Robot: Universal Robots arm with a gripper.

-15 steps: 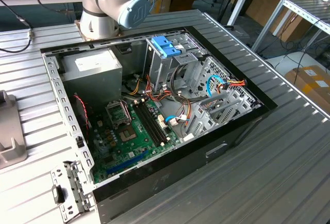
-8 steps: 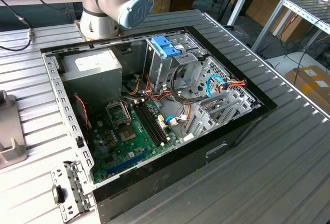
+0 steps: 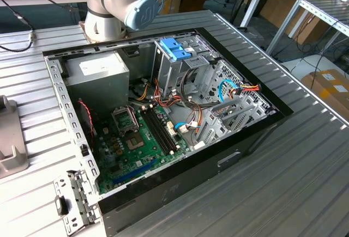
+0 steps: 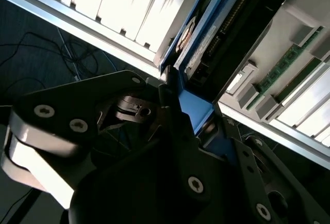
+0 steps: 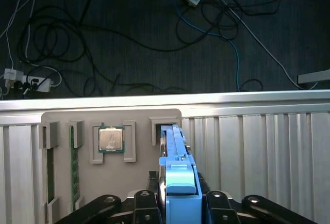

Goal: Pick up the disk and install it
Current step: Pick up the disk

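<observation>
Blue plastic edges the disk [image 5: 175, 157], which stands on edge in a slot of the grey parts tray [image 5: 62, 120]. A processor chip [image 5: 111, 140] and two memory sticks [image 5: 73, 167] sit beside it, and the tray lies on the ribbed metal desk [image 5: 258, 152]. In the first wrist view the tool [image 5: 178, 206] is seen astride the disk's near end, w/ black bodywork on either side of the bracket. Whether the tool is clamped on the disk cannot be told, as the contact faces are hidden by bracket and tool body. The step in hand is judged to be pick-up from the tray slot.

1. The tool is to be centred on the disk w/ equal margin each side. An off-centre grip is likely to twist the disk in its slot.
2. Hold is to be taken on the rigid body, not on the blue tab alone, since the plastic is expected to flex.
3. Any lift is to be kept in line w/ the slot, w/o tilt, so that the tray is not dragged and the adjacent chip is not struck.

For ref.: in the exterior view the computer case [image 3: 180, 177] lies open on the desk. Loose cables [image 3: 158, 92] near its drive cage [image 3: 182, 78] are judged a snag risk.
</observation>
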